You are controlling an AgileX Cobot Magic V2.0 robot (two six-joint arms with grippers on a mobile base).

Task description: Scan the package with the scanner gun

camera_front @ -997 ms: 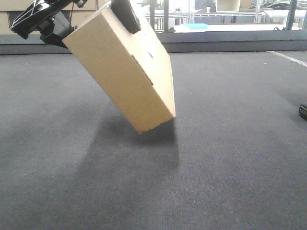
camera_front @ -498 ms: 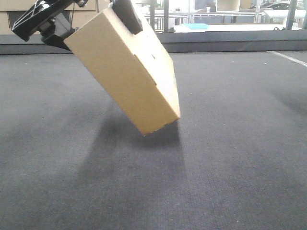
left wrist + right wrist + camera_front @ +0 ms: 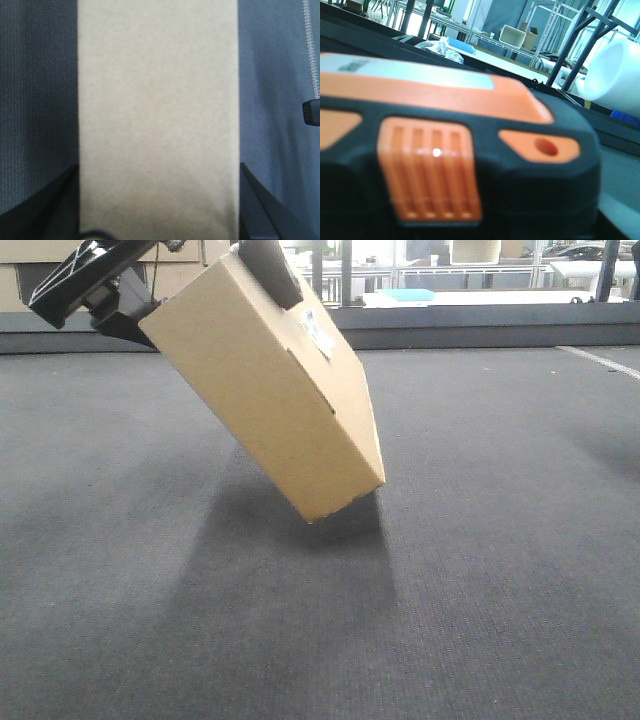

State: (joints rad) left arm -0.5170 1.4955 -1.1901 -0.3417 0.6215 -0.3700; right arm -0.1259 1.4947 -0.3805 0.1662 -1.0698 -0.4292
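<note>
The package (image 3: 270, 390) is a plain brown cardboard box, matte and sharp-edged, held steeply tilted; its lowest corner is close over the ribbed grey carpet (image 3: 480, 590), contact unclear; a small white label (image 3: 320, 335) sits on its upper face, above a thin dark slot (image 3: 312, 390) on its side. The left gripper (image 3: 159, 170) is clamped across the package's upper end, black fingers (image 3: 55, 205) pressed against opposite sides. The scanner gun (image 3: 445, 165), glossy orange panels with a ribbed grille set in black rubbery casing, fills the right wrist view, blurred; the right gripper does not show, so I cannot tell its grip; the gun's place relative to the package cannot be told.
</note>
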